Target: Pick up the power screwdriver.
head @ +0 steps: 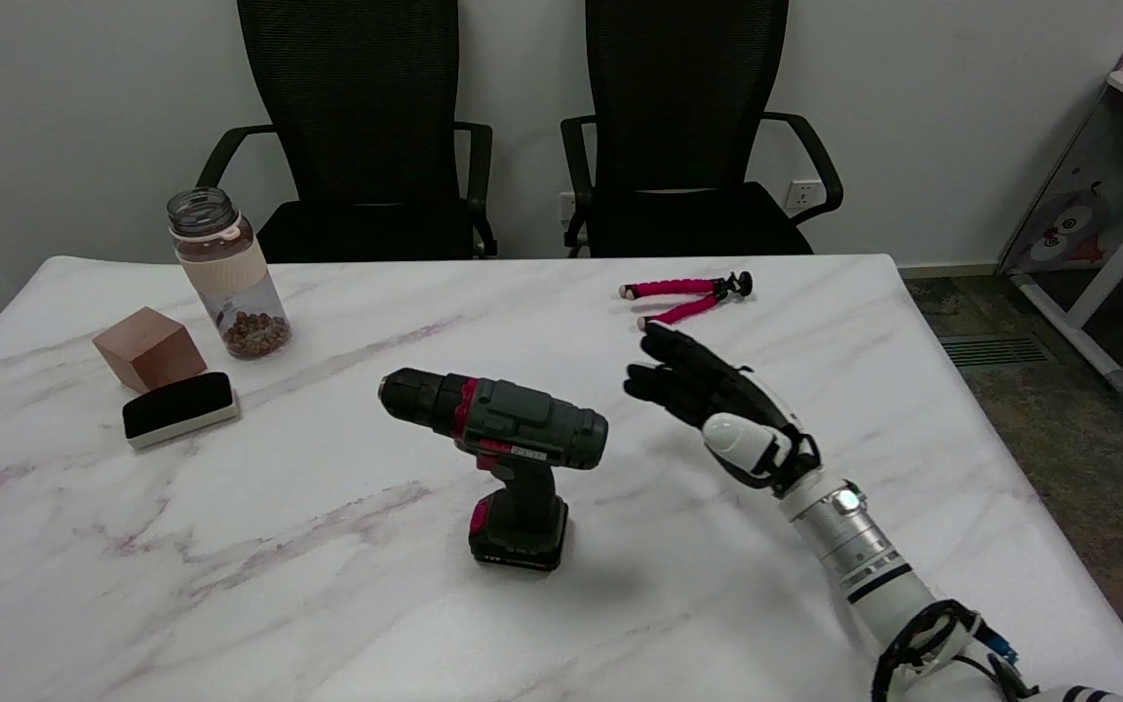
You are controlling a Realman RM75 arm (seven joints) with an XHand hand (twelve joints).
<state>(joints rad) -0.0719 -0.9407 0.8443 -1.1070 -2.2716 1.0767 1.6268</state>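
Head view is showing the power screwdriver (498, 429) standing upright on its battery base near the middle of the marble table (815, 312), its chuck pointing toward the picture's left and its dark body running across above the handle. The right hand (708, 405) is hovering just beside the tool's rear end, apart from it, with its fingers spread and nothing in them.

Judging by the build, the tool is looking fairly heavy for its size, with most of the weight sitting low in the red-and-black battery block and some more up front in the motor and chuck. It is appearing rigid, hard-shelled plastic, not fragile, and the handle seems to be carrying a grippy moulded surface, though that is too small to confirm. The sensible place to take hold is the handle between the body and the battery, wrapping the fingers round it from the rear; a grip on the rounded body alone is likelier to slip or let the tool tip nose-down. Since it is balancing on a narrow base, a sideways nudge from the fingers could topple it before the grasp closes.

Well apart, a jar (228, 273), a wooden block (147, 346), a black eraser (178, 407) and a pink tripod (683, 295) are lying on the table.
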